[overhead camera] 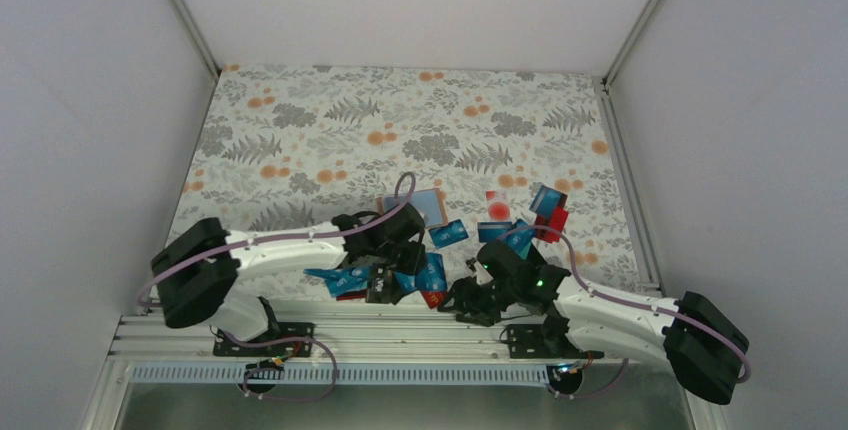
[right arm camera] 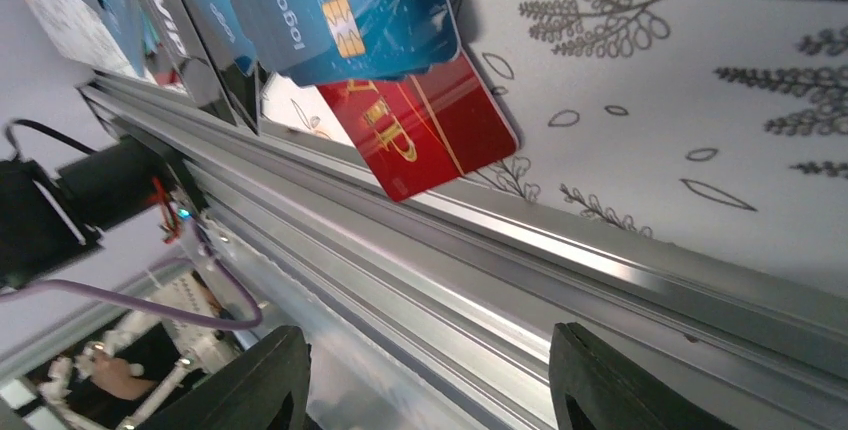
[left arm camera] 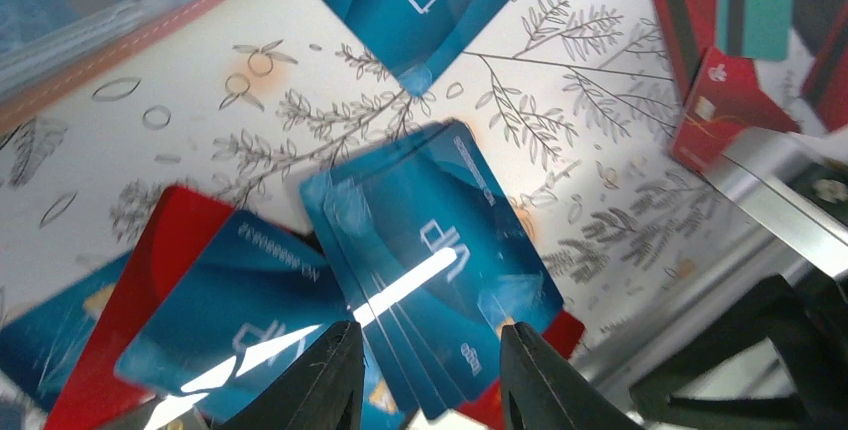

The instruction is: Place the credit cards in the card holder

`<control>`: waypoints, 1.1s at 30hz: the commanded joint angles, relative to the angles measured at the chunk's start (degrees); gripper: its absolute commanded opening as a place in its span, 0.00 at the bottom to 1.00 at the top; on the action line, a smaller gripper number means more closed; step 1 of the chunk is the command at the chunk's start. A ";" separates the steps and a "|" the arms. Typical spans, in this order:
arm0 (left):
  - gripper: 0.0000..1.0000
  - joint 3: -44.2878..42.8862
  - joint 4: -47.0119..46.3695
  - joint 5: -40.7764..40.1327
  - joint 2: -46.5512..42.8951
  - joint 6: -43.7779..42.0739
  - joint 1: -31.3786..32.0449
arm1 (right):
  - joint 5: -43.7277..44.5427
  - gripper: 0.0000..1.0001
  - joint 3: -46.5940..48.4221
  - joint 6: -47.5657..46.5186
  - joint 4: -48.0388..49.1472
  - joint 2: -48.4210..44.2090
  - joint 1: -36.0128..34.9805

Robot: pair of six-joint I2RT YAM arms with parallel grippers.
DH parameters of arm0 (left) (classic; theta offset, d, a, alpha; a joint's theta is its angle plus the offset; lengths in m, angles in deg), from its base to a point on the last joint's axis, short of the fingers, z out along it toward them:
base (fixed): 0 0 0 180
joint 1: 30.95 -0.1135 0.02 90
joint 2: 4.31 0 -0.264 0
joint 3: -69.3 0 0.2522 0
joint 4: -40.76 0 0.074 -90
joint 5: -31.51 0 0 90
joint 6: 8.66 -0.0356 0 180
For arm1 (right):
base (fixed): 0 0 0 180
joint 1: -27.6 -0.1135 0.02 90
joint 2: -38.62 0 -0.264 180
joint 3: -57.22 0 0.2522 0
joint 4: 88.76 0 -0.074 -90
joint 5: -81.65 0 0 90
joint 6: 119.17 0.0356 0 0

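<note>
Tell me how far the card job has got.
Done: blue shows inside the card holder, so perhaps some are in. In hand: the left fingers flank a stack of blue cards, grip unclear. Left: red and blue cards lie scattered on the table; the right fingers stand open, empty.

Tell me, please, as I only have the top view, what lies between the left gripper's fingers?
Observer: The left wrist view shows a fanned stack of blue cards running down between the fingers of the left gripper. I cannot tell whether they are pinched.
Operator: Thank you. Is the right gripper carrying anything?
Observer: No. Its wrist view shows the right gripper open and empty, over the metal rail.
Operator: Is any card close to that rail?
Observer: Yes, a red card with a gold logo lies right by the rail, with a blue chip card overlapping it.
</note>
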 commanded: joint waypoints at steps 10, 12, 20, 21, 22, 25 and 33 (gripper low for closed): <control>0.32 -3.10 -6.72 5.71 7.77 -9.09 -2.80 | 1.59 0.61 -7.14 13.49 13.76 -1.19 0.47; 0.31 -2.89 -7.55 6.20 8.64 -9.43 -2.73 | 1.71 0.61 -8.37 14.87 15.56 -0.97 0.45; 0.27 0.18 -10.25 7.82 11.60 -9.18 -2.81 | 4.24 0.59 -9.59 17.58 21.14 1.98 0.38; 0.27 0.72 -10.62 8.09 11.68 -9.03 -2.75 | 4.54 0.59 -9.74 17.85 22.29 2.78 0.39; 0.27 1.21 -10.90 8.20 11.69 -8.85 -2.78 | 4.68 0.58 -10.02 18.08 23.80 3.61 0.32; 0.26 2.55 -11.25 8.09 11.37 -8.38 -2.78 | 5.15 0.56 -10.06 19.17 27.41 6.29 -0.21; 0.25 4.68 -12.08 8.25 11.00 -7.50 -2.70 | 6.71 0.51 -8.45 22.24 32.76 11.89 -2.82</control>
